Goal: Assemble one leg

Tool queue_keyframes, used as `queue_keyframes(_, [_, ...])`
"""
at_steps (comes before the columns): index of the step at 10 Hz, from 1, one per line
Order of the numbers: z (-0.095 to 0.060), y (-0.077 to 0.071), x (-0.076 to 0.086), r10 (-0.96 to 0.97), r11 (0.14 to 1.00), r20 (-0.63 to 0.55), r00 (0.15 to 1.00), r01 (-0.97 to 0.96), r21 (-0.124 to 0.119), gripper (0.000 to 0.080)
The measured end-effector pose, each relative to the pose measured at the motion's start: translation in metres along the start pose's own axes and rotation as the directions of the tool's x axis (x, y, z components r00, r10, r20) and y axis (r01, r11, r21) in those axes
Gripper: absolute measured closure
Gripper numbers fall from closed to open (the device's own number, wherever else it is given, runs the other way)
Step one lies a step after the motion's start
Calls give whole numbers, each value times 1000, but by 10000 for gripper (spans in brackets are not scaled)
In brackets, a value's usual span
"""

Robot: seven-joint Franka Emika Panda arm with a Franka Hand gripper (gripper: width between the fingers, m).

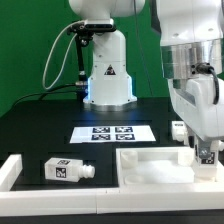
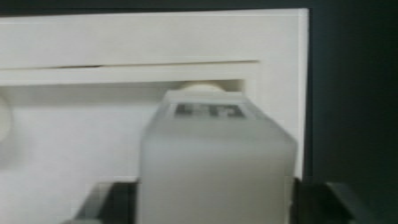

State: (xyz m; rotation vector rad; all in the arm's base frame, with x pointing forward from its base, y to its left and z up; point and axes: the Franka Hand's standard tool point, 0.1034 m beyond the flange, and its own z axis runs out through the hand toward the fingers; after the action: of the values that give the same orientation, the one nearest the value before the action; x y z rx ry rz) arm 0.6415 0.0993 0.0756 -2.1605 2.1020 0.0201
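Observation:
My gripper (image 1: 207, 150) is shut on a white leg (image 1: 208, 156) and holds it upright over the right end of the large white panel (image 1: 150, 166). In the wrist view the leg (image 2: 214, 145) fills the space between the dark fingers (image 2: 331, 203) of the gripper (image 2: 217, 206). Its tagged far end reaches down to a round spot by the inner rim of the panel (image 2: 143, 50). I cannot tell whether the leg touches the panel. A second leg (image 1: 68, 171) lies on its side on the black table at the exterior view's left.
The marker board (image 1: 112, 133) lies flat behind the panel. Another small white part (image 1: 178, 128) stands beside my gripper. A white block (image 1: 9, 170) lies at the exterior view's left edge. The arm's base (image 1: 108, 78) stands at the back.

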Motion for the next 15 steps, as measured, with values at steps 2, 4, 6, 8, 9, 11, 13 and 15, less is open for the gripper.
queue_keyframes(2, [2,1,-14,-374,927,-27,927,374,-11,189])
queue_keyframes(4, [3,5,-23,-569,823,-19,822,568,-21,162])
queue_keyframes(6, [3,4,-19,-688,725,-22,725,688,-30,152])
queue_keyframes(8, [-1,0,-20,-925,381,-38,379,920,-97,151])
queue_keyframes(9, [-1,-2,-15,-960,280,-33,278,955,-98,151])
queue_keyframes(11, [-1,-1,-15,-942,335,-37,333,937,-98,179])
queue_keyframes(13, [0,-1,-15,-910,414,-45,411,905,-94,360])
queue_keyframes(15, [0,-1,-14,-841,541,-58,538,836,-88,515])
